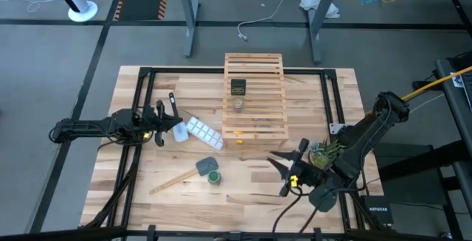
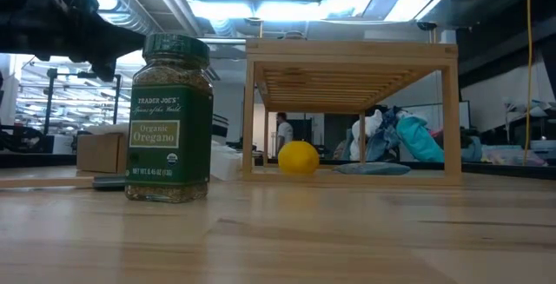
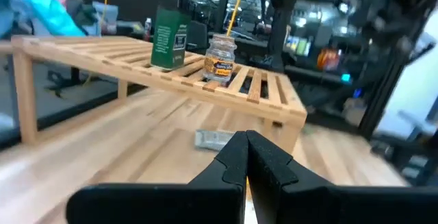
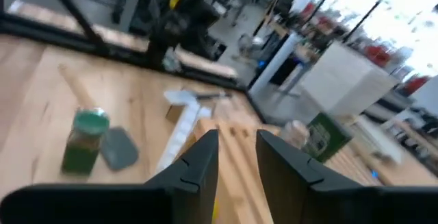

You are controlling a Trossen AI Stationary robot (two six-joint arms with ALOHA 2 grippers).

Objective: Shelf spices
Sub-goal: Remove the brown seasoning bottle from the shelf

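Wooden slatted shelf (image 1: 254, 97), light pine, single-level, standing at the far middle of my butcher-block desk (image 1: 243, 189): two of three spices are already on its top. Item one, dark boxy black-topped jar (image 1: 238, 87), upright on the slats toward the far end. Item two, tiny clear jar with brownish contents (image 1: 238, 105), upright just beside it on the near side; my left wrist view shows the pair standing close together, whether touching I cannot tell. Item three, green oregano jar with green lid (image 1: 213, 176), upright on the desk, well apart from the shelf, just beside a flat grey-green pad (image 1: 206, 166) at the end of a wooden stick (image 1: 171, 183); not yet shelved. Also on the desk: a white ice-cube tray (image 1: 202, 133) between my left hand and the shelf, and a yellow lemon (image 2: 298, 158) beneath the shelf in the low view. My right hand (image 1: 284, 172) hangs over the near right part of the desk, nearer me than the shelf's corner, fingers parted with a narrow gap and nothing between them, the oregano jar ahead of it in its wrist view. My left hand (image 1: 161, 120) waits at the left edge, pinched closed on nothing. By my reckoning, two thirds done; remaining: take the oregano jar and stand it on the slats.
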